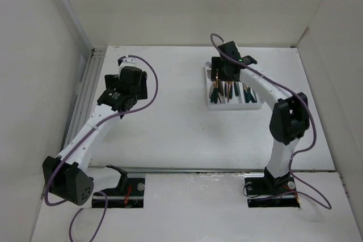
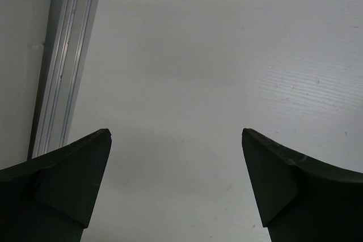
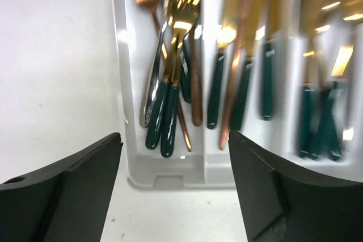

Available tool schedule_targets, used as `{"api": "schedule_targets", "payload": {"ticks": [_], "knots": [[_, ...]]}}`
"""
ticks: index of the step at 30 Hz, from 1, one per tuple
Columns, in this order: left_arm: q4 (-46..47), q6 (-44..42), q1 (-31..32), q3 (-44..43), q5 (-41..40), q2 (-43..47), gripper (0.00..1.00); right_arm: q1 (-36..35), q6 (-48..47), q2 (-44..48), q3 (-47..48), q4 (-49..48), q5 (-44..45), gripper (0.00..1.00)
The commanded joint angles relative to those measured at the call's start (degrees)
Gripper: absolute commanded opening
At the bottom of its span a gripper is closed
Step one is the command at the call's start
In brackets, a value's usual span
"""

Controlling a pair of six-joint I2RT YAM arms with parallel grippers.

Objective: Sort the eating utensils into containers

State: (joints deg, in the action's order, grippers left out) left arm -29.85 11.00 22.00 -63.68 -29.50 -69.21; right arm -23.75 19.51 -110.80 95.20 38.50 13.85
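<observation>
The white tray (image 1: 253, 105) lies just right of centre towards the back of the table, with the utensils (image 1: 227, 92) in its three compartments. In the right wrist view the tray's near end wall (image 3: 170, 174) sits just past my fingers. Its left compartment holds gold forks with dark green handles (image 3: 164, 111) and a silver-handled piece (image 3: 150, 97). The middle compartment holds gold and copper knives (image 3: 238, 72), and the right one holds blurred gold spoons (image 3: 323, 83). My right gripper (image 1: 220, 75) (image 3: 176, 134) hangs open and empty above the tray. My left gripper (image 1: 127, 83) (image 2: 176, 131) is open and empty over bare table.
An aluminium rail (image 2: 65, 66) runs along the table's left edge (image 1: 85, 89), close to my left gripper. White walls enclose the table on the left, back and right. No loose utensils show on the table surface (image 1: 170, 128).
</observation>
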Motion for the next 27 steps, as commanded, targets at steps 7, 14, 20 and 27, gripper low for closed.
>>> {"api": "schedule_targets", "payload": {"ticks": [7,14,20,27], "knots": [[2.24,-0.11,-0.29,1.27,-0.56,6.27,1.0,16.41,0.27,22.02,-0.61,7.81,13.82,0.93],[2.78,-0.11,-0.29,3.38,0.58,9.0,1.0,34.44,1.94,38.63,-18.17,7.55,24.1,1.0],[3.3,-0.11,-0.82,4.62,3.65,11.99,1.0,39.66,3.87,46.37,-24.01,7.03,18.86,1.0],[3.83,-0.11,-4.15,6.9,7.69,16.12,1.0,39.66,5.71,48.67,-23.65,7.55,16.39,1.0]]}}
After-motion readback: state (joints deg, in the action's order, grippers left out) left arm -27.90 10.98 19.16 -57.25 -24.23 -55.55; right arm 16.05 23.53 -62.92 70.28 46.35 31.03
